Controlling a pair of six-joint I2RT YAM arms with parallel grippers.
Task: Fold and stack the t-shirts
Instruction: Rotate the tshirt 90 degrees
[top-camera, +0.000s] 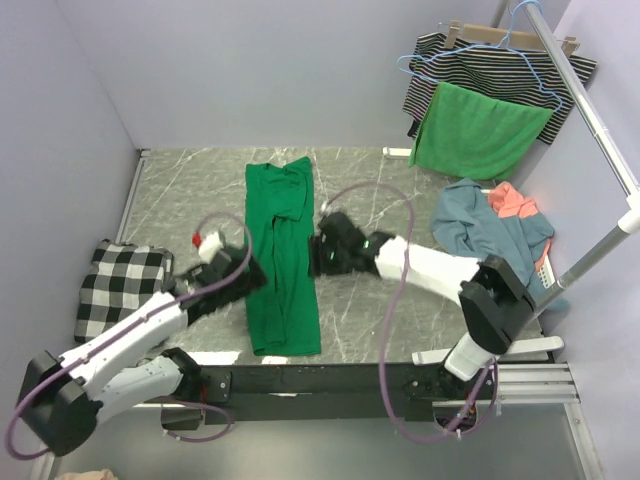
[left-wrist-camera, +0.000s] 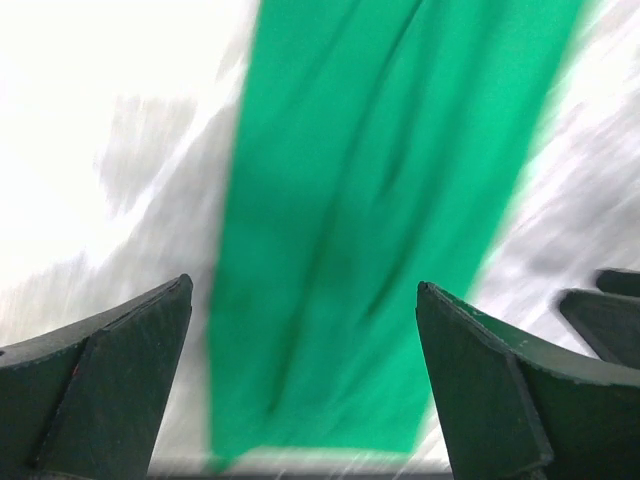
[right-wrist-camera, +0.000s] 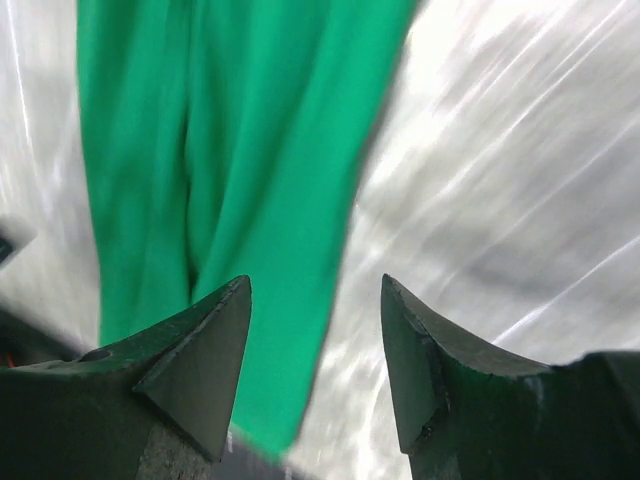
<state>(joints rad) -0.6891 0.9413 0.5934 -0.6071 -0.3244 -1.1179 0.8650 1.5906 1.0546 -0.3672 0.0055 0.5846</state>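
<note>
An emerald green t-shirt (top-camera: 282, 260) lies on the marble table, folded lengthwise into a long narrow strip running from far to near. My left gripper (top-camera: 256, 272) hovers at the strip's left edge. In the left wrist view its jaws (left-wrist-camera: 305, 290) stand wide apart over the green t-shirt (left-wrist-camera: 380, 200), empty. My right gripper (top-camera: 318, 255) is at the strip's right edge. Its fingers (right-wrist-camera: 315, 285) are open over the green t-shirt's (right-wrist-camera: 230, 150) edge and bare table. A dusty blue t-shirt (top-camera: 480, 225) and a coral t-shirt (top-camera: 512, 203) lie heaped at the right.
A black-and-white checked cloth (top-camera: 120, 285) lies at the table's left edge. At the back right, a striped garment (top-camera: 490, 65) and a bright green cloth (top-camera: 478, 130) hang on hangers from a white rail (top-camera: 600, 130). The right gripper's fingers (left-wrist-camera: 610, 305) show in the left wrist view.
</note>
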